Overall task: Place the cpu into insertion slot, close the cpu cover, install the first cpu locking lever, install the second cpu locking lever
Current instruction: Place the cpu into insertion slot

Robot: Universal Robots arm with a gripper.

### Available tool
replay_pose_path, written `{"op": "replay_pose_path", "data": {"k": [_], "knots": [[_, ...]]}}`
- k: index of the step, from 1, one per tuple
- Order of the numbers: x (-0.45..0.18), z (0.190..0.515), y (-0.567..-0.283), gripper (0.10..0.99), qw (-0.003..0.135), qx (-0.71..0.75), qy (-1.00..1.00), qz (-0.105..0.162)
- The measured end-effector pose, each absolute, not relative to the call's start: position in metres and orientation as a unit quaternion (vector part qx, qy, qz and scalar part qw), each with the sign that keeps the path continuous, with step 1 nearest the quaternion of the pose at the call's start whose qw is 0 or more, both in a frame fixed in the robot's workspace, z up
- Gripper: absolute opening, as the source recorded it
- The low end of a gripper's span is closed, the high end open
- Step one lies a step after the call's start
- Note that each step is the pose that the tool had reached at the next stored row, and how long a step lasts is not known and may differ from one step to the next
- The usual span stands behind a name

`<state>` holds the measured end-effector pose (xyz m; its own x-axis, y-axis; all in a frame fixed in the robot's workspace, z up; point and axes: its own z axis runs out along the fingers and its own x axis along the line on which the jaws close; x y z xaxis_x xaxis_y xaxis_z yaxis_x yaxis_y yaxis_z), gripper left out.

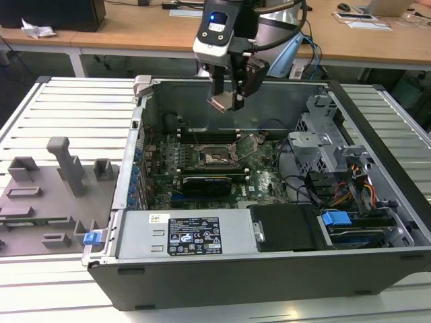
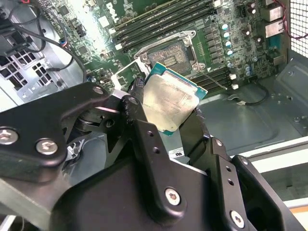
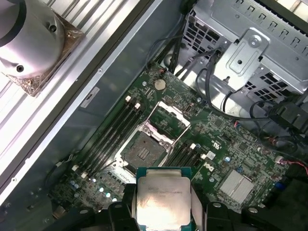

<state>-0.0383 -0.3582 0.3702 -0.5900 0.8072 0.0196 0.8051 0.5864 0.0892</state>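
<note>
Exterior view's left: grey moulded tray [image 1: 40, 202] flat on slatted counter [image 1: 74, 108], blue clip [image 1: 92, 237] between tray and case. Next over, open computer case [image 1: 269, 282] lying on its side on the counter, with labelled power supply [image 1: 192, 235] along the near wall and green motherboard [image 1: 266, 180] behind it. Over the board, close to the case's far wall, hand [image 1: 229, 99] hanging in mid-air and pinching the cpu [image 1: 219, 103] by opposite edges. Cpu well clear of the board, not seated. Under it, insertion slot [image 1: 219, 157] bare with its dark centre exposed. Cpu cover [image 1: 250, 142] flipped up off the slot, toward the exterior view's right. In the second wrist view, black fingers [image 2: 144, 139] clamped on the chip, dull silver top toward the camera with a green rim around it. Open cover frame just beside the slot, thin wire lever [image 2: 214, 81] on the slot's other side, long black memory slots [image 2: 163, 19] flanking the slot. In the first wrist view, chip held level above the board, with the slot and raised cover beyond it. Also a coin battery [image 3: 160, 84] near the cover and a small silver heatsink [image 3: 236, 183] off to one side. Exterior view's right: grey perforated drive cage [image 1: 323, 138], bundle of coloured cables [image 1: 357, 188], blue tab [image 1: 335, 219] near the case's front corner.
</note>
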Motion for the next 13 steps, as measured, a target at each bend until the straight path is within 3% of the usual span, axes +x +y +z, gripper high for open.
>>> {"op": "replay_pose_path", "data": {"k": [13], "knots": [[-0.0383, 0.37, -0.3582, 0.541, 0.014, 0.5, 0.865, 0.044]]}}
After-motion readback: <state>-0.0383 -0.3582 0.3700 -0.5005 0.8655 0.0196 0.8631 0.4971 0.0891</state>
